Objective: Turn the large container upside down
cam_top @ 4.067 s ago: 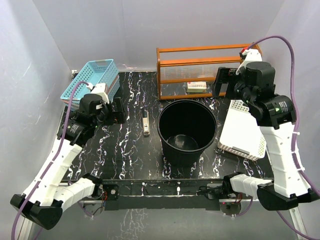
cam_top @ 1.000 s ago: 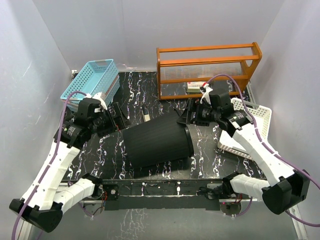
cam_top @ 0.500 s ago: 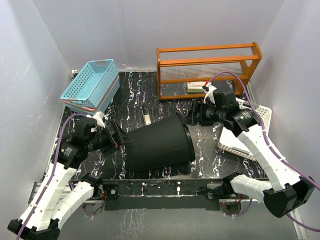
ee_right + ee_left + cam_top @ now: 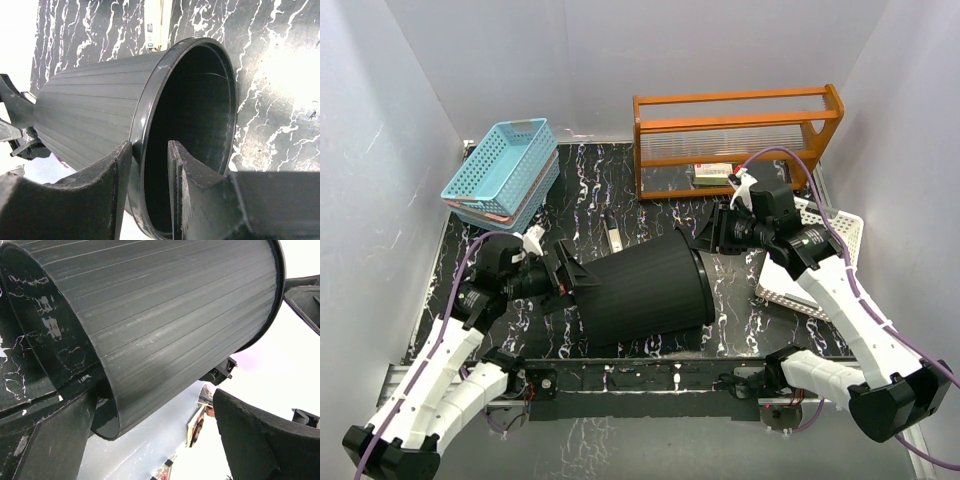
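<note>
Marbled black table [image 4: 582,180] now carries the bucket [image 4: 640,290] on its side, tipped from upright, mouth toward my right pincer [image 4: 707,238], which is clenched on the rim; my left pincer [image 4: 567,275], spread wide, props the base. Half done, I judge; the rack [image 4: 735,140] and white basket [image 4: 820,265] crowd the mouth's swing.

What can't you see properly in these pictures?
Top view: label on the box in the wooden rack, too small.
Top view: white basket, partly under the right arm.
Left wrist view: table, mostly blocked by the bucket.
Right wrist view: bucket's inside bottom, too dark.
</note>
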`<move>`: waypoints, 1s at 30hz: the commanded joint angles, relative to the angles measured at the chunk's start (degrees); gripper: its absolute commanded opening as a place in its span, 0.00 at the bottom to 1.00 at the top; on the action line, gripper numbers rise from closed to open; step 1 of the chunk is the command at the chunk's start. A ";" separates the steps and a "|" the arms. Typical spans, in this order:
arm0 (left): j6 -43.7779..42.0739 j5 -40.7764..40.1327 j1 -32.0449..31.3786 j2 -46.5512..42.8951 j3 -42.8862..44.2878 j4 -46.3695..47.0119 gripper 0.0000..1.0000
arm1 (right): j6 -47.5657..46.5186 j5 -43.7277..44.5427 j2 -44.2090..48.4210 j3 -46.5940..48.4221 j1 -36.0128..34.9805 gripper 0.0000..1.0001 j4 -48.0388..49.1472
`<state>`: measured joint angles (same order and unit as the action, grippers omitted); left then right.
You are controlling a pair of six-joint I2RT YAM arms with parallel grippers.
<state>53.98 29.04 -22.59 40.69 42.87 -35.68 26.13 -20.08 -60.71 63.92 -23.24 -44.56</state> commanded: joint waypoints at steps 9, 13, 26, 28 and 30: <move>3.48 6.62 0.05 3.21 8.30 13.17 0.99 | 3.09 -2.24 -0.23 -3.86 -0.13 0.29 5.38; 3.20 6.79 0.08 5.31 13.01 14.47 0.99 | 5.41 -2.74 -0.64 -7.07 -0.13 0.27 9.43; 7.57 10.97 -0.83 13.11 18.93 31.11 0.99 | 19.40 -0.29 0.57 -16.63 -0.09 0.24 25.53; 9.77 11.48 -1.23 13.66 17.57 34.82 0.99 | 21.58 -0.24 0.75 -18.27 -0.05 0.24 29.13; 10.46 11.00 -1.93 13.72 16.11 36.17 0.99 | 23.95 0.10 0.54 -19.23 -0.05 0.24 31.73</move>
<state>58.87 31.44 -21.85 53.82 58.04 -15.00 45.23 -8.38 -59.72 47.44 -19.57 -17.67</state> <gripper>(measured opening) 0.988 0.280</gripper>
